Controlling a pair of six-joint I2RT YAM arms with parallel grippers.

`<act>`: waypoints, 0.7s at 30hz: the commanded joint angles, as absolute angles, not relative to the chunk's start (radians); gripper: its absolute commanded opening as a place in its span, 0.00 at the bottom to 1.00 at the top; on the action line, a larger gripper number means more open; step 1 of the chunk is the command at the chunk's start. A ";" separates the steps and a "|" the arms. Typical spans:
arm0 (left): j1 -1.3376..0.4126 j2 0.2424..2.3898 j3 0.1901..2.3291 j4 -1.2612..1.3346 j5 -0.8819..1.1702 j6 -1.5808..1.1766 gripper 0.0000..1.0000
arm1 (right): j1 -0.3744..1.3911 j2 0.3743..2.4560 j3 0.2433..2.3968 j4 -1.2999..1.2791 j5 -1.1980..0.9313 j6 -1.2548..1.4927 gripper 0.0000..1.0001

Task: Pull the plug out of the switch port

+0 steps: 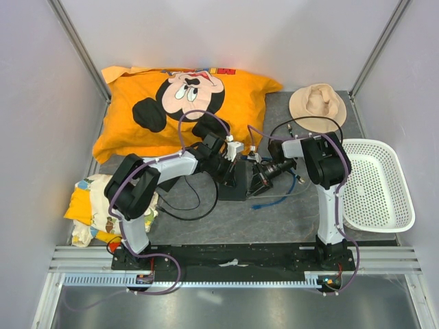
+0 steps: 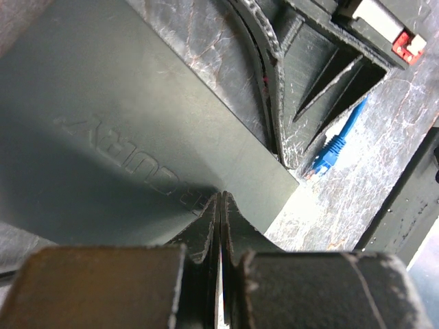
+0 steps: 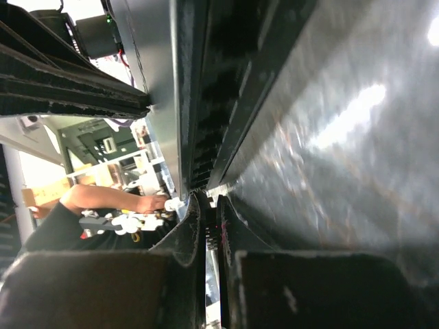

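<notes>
1. Your left gripper (image 2: pixel 219 205) has its fingers pressed together. The tips are down on the flat top of the switch (image 2: pixel 137 137), close to one corner.
2. The switch lies mid-mat between your two arms, with its embossed lettering facing up.
3. Your right gripper (image 3: pixel 209 205) reaches from the right and sits low along the switch's right edge. Its fingers are drawn together to a sliver. You cannot tell whether anything thin sits in that sliver.
4. The blue plug (image 2: pixel 328 154) lies on the grey mat (image 1: pixel 226 223), just off the switch's near-right corner and apart from the box.
5. Room to move: the mat runs from the switch's near edge to the base rail. A black cable (image 1: pixel 182 212) loops over its left part.
6. Borders:
   - orange pillow (image 1: pixel 123 137), far left
   - beige hat (image 1: pixel 317 103), far right
   - white basket (image 1: pixel 405 205), along the right side
   - patterned cloth (image 1: pixel 89 205), near left
</notes>
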State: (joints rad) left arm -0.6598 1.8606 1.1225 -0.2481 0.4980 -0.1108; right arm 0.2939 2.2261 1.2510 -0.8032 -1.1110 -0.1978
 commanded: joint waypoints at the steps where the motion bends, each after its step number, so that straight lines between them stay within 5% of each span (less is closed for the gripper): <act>1: -0.712 1.993 1.083 -0.299 0.328 -0.018 0.02 | 0.318 2.266 1.144 -0.670 -0.764 -0.213 0.01; 21: -0.811 1.902 1.094 -0.350 0.100 0.093 0.02 | 0.313 2.313 1.160 -0.702 -0.753 -0.199 0.01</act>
